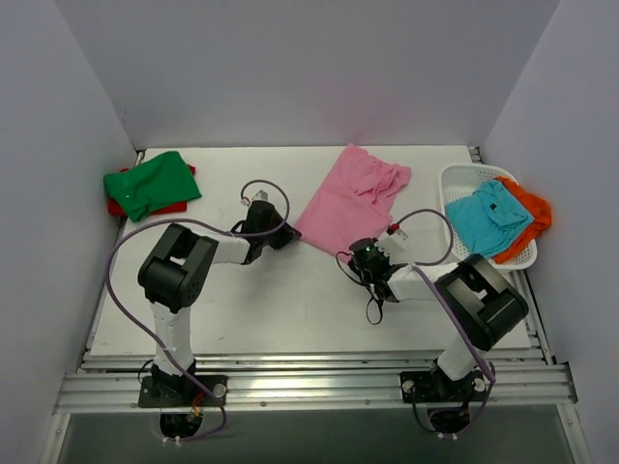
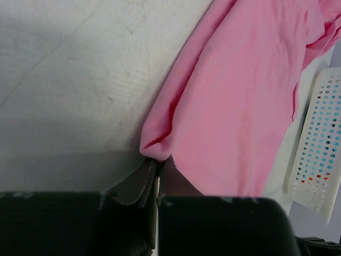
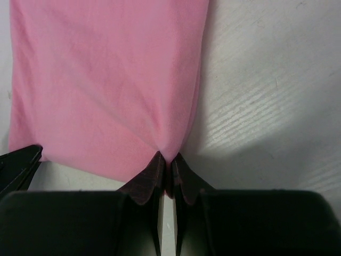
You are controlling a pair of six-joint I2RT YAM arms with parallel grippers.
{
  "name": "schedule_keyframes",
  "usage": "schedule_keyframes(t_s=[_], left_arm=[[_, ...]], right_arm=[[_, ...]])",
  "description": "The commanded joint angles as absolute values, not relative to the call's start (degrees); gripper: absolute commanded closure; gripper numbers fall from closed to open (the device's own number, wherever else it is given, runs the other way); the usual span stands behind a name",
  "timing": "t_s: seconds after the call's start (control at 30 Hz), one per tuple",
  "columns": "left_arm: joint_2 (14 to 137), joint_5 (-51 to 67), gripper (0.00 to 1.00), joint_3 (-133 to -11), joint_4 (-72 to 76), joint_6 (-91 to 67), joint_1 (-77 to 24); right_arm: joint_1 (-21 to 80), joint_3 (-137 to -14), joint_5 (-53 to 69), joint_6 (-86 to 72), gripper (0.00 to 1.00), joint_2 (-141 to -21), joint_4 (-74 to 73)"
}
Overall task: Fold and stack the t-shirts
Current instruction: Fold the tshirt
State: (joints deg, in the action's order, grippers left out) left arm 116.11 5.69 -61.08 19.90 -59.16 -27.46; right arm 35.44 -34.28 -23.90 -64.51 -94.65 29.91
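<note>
The pink t-shirt [image 1: 350, 201] lies spread on the white table, its near hem toward the arms. My left gripper [image 1: 288, 232] is shut on the hem's left corner; in the left wrist view the pink t-shirt [image 2: 240, 96] bunches into the left gripper [image 2: 157, 160]. My right gripper [image 1: 360, 253] is shut on the right corner; the pink t-shirt [image 3: 106, 80] puckers into the right gripper [image 3: 169, 160]. A green t-shirt [image 1: 152, 184] lies on a red one [image 1: 176, 205] at the far left. Teal [image 1: 488, 217] and orange [image 1: 530, 215] t-shirts sit in the basket.
The white mesh basket [image 1: 462, 178] stands at the table's right edge, also seen as the basket [image 2: 319, 154] in the left wrist view. Grey walls close in the table on three sides. A metal rail [image 1: 309, 382] runs along the near edge.
</note>
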Motion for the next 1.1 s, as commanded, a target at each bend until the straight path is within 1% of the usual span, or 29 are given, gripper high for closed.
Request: schedule_keyframes(t_s=[0.0, 0.07, 0.17, 0.3, 0.4, 0.43, 0.57, 0.67, 0.8, 0.9, 1.07], left_arm=[[111.5, 1.4, 0.98, -56.3, 21.2, -58.3, -28.6], [108.0, 0.6, 0.98, -52.8, 21.5, -58.2, -29.8], [101.8, -4.1, 0.98, -49.5, 20.2, -57.9, -31.7], [92.5, -10.2, 0.98, -44.4, 14.3, -58.0, -36.8], [83.5, -15.9, 0.98, -42.4, 9.9, -59.0, -42.7], [82.1, -18.3, 0.98, -41.1, 8.9, -59.4, -45.5], [76.5, -21.9, 0.98, -39.8, 4.9, -61.2, -50.8], [74.4, -23.1, 0.98, -41.1, 2.4, -60.9, -52.0], [74.5, -25.3, 0.98, -45.3, 0.1, -59.6, -51.9], [75.7, -26.4, 0.98, -49.5, -3.2, -58.2, -51.4], [78.9, -25.4, 0.97, -56.1, -3.8, -55.6, -49.3]], right_arm=[[36.6, -30.9, -23.7, -64.2, 1.0, -92.7, 23.4], [38.0, -29.7, -24.2, -64.9, 1.0, -90.7, 22.2], [40.9, -28.5, -26.1, -66.4, 1.0, -87.1, 19.3], [45.9, -27.6, -29.6, -69.5, 1.0, -81.0, 12.4], [50.3, -26.9, -33.2, -73.0, 1.0, -74.5, 5.6], [51.4, -26.7, -34.0, -73.9, 1.0, -72.9, 3.8], [55.1, -26.4, -37.2, -77.8, 1.0, -64.7, -6.6], [55.8, -27.1, -38.8, -78.9, 1.0, -61.1, -10.6], [55.6, -30.9, -43.0, -77.8, 1.0, -60.1, -13.7], [54.6, -36.6, -44.9, -75.2, 1.0, -62.8, -15.5], [48.6, -44.4, -45.1, -68.9, 1.0, -71.2, -14.2]])
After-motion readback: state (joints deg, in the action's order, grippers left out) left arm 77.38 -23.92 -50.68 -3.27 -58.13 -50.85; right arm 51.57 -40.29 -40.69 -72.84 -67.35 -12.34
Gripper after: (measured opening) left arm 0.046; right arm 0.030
